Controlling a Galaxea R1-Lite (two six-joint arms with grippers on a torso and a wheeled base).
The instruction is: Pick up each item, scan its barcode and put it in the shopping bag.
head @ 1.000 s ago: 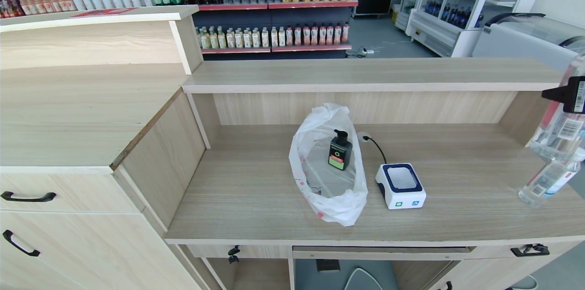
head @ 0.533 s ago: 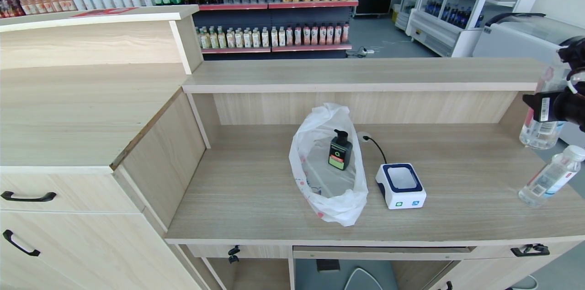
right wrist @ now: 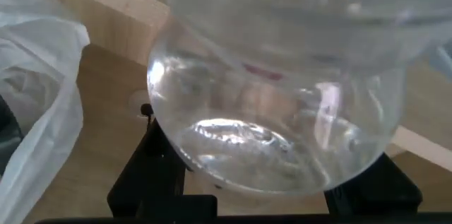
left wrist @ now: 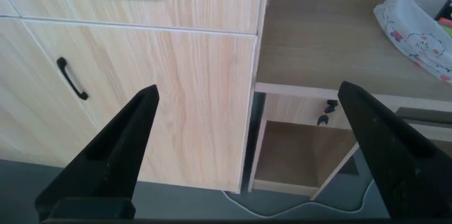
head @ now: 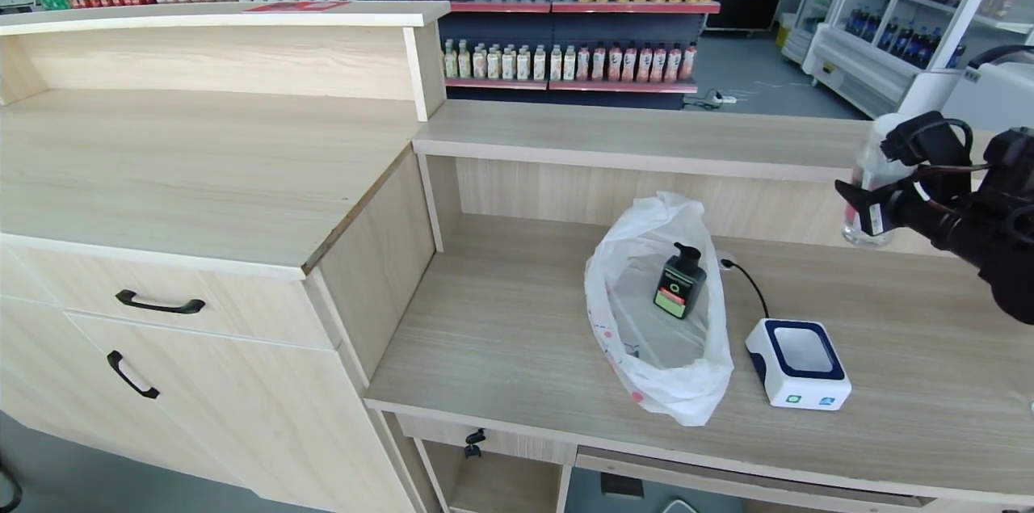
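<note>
The right end effector (head: 868, 208) is closed round a clear bottle (head: 872, 161), held in the air well to the right of the scanner (head: 798, 363) and shopping bag (head: 646, 351) on the counter (head: 501, 335). The bottle is smooth and round, so it could twist in the grip and its barcode could miss the scanner. Lowered carelessly, it might snag the bag's limp rim or topple the pump bottle (head: 680, 283) inside. The left end effector (left wrist: 248, 90) hangs wide open and empty.
</note>
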